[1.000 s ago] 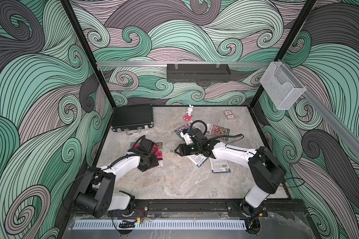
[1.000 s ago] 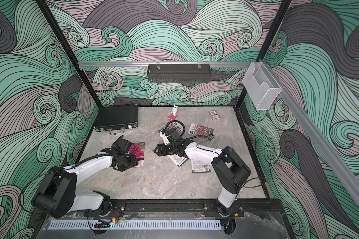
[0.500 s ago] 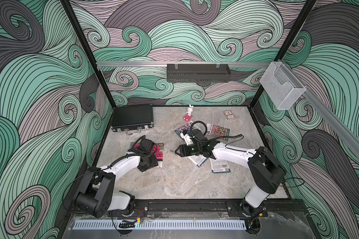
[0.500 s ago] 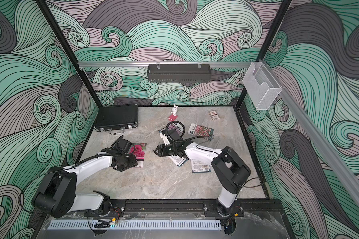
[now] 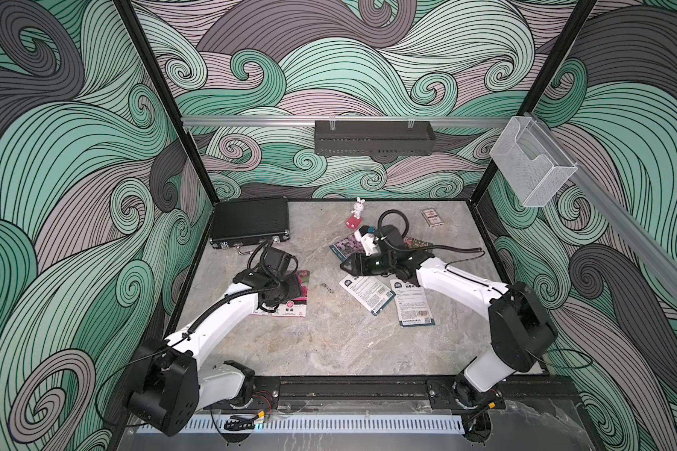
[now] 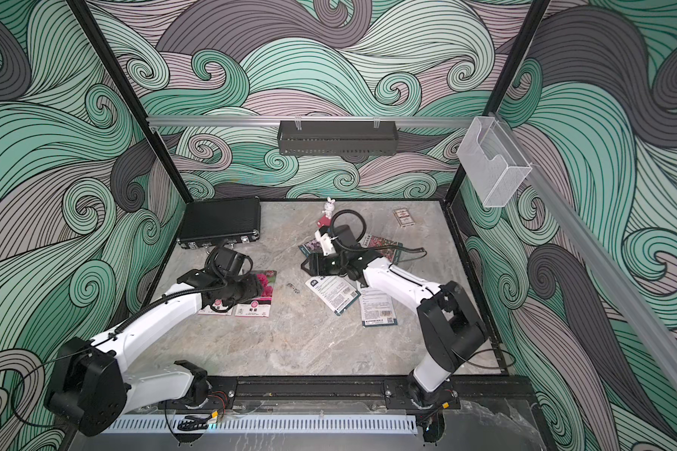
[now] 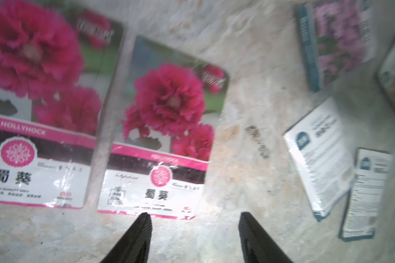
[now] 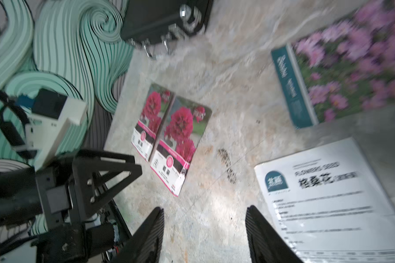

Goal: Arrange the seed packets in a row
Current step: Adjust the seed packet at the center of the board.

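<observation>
On counter (image 5: 329, 351): two magenta seed packets (image 7: 162, 127) paired by left pincer (image 7: 194, 215), spread, empty; other four scattered by right pincer (image 8: 204, 210), spread, empty. Risk: face-down pair (image 5: 368, 295) touching, thin edges; pinch may slip or drag neighbour.

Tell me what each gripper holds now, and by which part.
Nothing is held. The left gripper and the right gripper are both open, with only bare table between their jaws.

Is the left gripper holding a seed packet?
No, the left gripper is open over bare table; the nearest magenta packet lies just ahead of it.
</observation>
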Robot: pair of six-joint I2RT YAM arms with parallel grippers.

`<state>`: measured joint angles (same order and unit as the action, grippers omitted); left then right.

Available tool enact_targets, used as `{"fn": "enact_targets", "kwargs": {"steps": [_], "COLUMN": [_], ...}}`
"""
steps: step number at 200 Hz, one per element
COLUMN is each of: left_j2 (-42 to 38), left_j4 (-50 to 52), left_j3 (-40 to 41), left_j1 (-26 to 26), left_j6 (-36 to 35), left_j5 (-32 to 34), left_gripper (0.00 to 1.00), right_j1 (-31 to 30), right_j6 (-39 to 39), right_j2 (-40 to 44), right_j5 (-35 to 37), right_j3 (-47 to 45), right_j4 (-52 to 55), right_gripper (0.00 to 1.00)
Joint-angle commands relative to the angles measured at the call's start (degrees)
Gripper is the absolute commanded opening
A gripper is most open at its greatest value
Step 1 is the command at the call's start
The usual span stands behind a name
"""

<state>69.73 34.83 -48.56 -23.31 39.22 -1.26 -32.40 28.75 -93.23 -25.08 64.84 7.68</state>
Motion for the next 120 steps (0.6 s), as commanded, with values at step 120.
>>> {"fn": "enact_targets", "kwargs": {"steps": [120], "left_j2": [31.8], "left_j4": [-13.7], "left_j3": [-16.3], "left_j1": [-9.6], "left_j6": [-1.5], "left_j5": [-8.8], "left_gripper": [0.63], "right_j1": [13.0], "right_j6": [-8.4], "right_j2": [-1.4], "right_j5": [0.0], "right_j3": [-5.9], "right_j4": [12.1], "right_gripper": [0.64]}}
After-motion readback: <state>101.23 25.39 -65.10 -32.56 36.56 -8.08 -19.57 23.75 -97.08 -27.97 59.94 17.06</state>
